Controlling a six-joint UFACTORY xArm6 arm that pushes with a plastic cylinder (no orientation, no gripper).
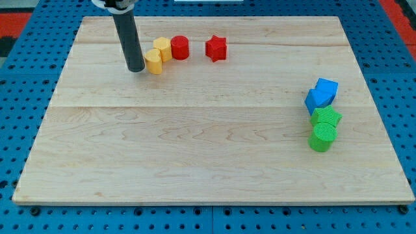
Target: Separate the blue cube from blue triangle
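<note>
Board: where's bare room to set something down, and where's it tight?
Free: the wooden board from centre to the view's bottom and left. Crowded: top left, where my tip sits beside two yellow blocks, red cylinder and red star; right edge, where blue blocks touch green blocks.

**A:** so where's everything sitting right now?

**B:** my tip [136,68] is up near the view's top left, right beside a yellow block [153,62], looks like touching it. Second yellow block [162,49] is just behind that one, with a red cylinder [180,47] against it and a red star [216,48] a bit further right.

**A:** and the blues?

**B:** way over at the view's right, well apart from my tip. The blue cube [316,99] and blue triangle [326,88] are pressed together, with a green star [326,117] and a green cylinder [322,138] right below them on the wooden board [195,149].
</note>
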